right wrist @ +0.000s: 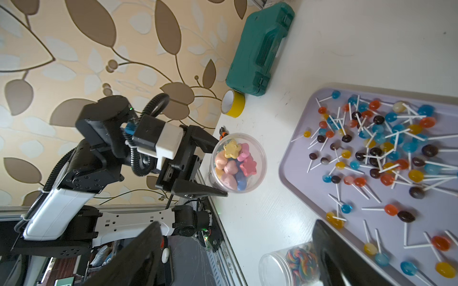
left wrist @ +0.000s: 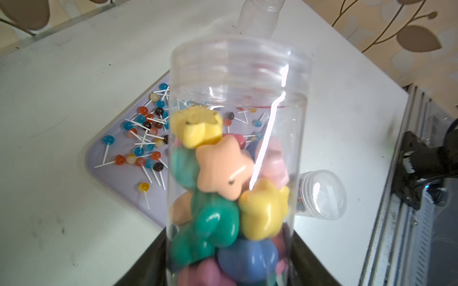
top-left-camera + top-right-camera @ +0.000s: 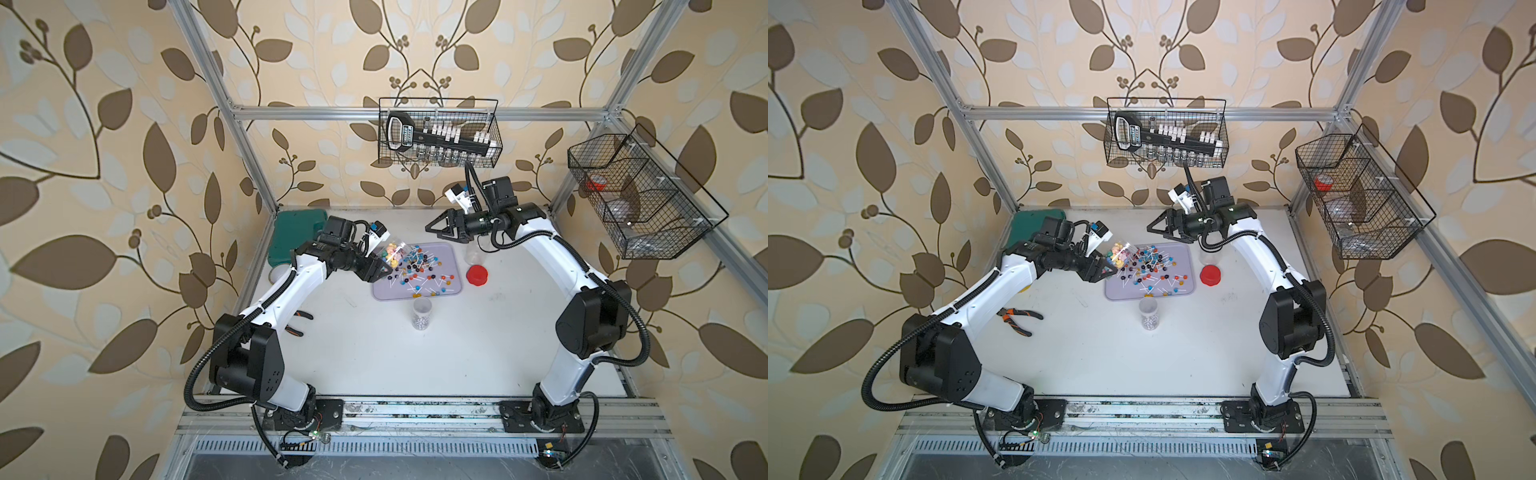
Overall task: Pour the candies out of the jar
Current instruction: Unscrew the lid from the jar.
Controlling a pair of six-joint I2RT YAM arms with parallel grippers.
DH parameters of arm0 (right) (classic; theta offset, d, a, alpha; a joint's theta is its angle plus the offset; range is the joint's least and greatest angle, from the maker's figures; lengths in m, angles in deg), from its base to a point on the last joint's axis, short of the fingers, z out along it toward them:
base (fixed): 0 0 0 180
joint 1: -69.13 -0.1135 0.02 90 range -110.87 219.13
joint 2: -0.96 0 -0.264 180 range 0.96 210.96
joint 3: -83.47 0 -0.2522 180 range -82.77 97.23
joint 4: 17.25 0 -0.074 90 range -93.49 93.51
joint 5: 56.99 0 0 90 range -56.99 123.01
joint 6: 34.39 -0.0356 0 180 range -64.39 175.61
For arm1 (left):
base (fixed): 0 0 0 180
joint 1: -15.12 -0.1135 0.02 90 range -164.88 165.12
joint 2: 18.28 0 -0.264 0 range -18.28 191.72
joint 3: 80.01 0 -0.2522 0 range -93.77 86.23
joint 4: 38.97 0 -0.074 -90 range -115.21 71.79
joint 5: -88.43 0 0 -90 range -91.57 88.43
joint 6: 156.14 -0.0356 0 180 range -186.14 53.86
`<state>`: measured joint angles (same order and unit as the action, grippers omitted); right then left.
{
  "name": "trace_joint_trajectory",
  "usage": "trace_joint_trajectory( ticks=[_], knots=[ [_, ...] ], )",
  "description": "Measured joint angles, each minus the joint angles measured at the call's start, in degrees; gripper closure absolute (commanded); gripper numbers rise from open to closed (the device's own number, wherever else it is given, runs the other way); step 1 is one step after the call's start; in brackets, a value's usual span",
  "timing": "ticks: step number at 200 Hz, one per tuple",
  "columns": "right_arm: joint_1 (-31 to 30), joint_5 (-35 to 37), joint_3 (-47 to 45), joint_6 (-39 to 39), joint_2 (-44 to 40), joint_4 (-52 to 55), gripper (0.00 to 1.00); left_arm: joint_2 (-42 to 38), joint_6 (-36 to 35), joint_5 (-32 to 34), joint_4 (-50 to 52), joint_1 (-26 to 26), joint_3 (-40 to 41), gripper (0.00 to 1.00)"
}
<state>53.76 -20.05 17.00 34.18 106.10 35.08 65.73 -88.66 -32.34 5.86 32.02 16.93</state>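
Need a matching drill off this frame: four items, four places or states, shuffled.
Things:
1. jar of star candies
2. lollipops
3. red lid
4. green case

Places or states:
A. on the bare table, beside the lilac tray
B. next to the yellow tape roll
C. clamped in the left gripper, tilted
D. scattered on the lilac tray

Pairs: 1-C, 2-D, 3-A, 4-B.
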Motion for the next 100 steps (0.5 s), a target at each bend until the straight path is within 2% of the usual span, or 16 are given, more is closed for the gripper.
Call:
trace_joint_trajectory(
  ticks=[32,100],
  knots=[
    [-1.49,-0.33,0.00,0.00,2.49,1.62,0.07,-2.71,-1.77,5.97,-0.13,2.86,1.40,0.36],
    [-6.80,-1.01,1.86,-0.02,5.95,2.27,0.11,-3.61,-2.86,8.48,-0.92,3.45,1.70,0.35]
  ],
)
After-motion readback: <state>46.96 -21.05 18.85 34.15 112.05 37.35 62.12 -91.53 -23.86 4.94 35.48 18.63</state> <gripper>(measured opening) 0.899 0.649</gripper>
